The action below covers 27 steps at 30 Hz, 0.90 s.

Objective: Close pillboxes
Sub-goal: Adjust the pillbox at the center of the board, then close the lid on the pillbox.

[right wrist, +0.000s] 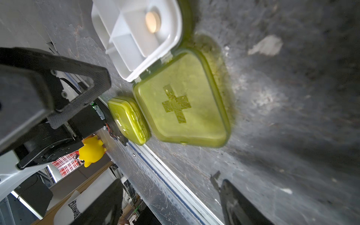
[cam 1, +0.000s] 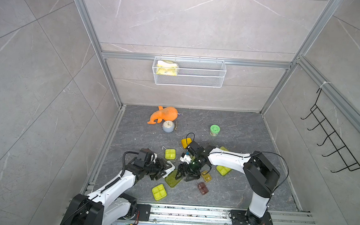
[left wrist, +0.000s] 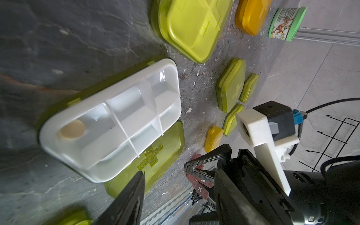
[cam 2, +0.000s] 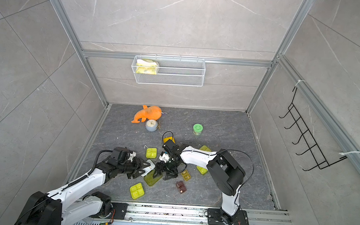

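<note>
Left fingers [left wrist: 132, 194] and right fingers [right wrist: 233, 200], both spread, either side of open pillbox [left wrist: 109, 120], lid [right wrist: 181, 101] flat toward near rail [cam 1: 190, 211].

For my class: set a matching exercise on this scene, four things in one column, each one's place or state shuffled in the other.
Things
1 pillbox holding a beige disc
2 orange toy
3 green-lidded jar
4 wire basket

Place or state
a hangs on the back wall
b beside the clock
c stands upright, alone
d lid open flat

Pairs: 1-d, 2-b, 3-c, 4-a
</note>
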### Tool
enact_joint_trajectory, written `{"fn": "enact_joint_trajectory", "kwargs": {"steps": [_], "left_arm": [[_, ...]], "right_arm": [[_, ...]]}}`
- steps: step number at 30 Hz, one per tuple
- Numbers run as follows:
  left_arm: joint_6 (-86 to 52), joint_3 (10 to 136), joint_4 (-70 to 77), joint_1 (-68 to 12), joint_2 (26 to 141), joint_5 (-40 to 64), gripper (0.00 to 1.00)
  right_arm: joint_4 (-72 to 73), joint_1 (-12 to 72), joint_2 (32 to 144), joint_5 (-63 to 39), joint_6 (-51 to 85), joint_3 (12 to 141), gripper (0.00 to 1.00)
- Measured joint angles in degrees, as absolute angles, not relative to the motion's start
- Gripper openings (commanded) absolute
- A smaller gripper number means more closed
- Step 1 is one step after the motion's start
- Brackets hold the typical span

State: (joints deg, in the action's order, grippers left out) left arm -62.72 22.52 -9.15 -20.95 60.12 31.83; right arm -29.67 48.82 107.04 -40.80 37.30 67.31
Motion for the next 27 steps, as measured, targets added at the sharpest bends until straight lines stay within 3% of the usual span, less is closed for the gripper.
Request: {"fn": "enact_joint_trajectory", "kwargs": {"steps": [27], "left_arm": [[-60.71,23.94,-8.14,-19.88,69.69,31.57,0.48]], "right_arm": [[-29.23,45.01,114.21,-44.25,34.24,71.33,0.78]]}}
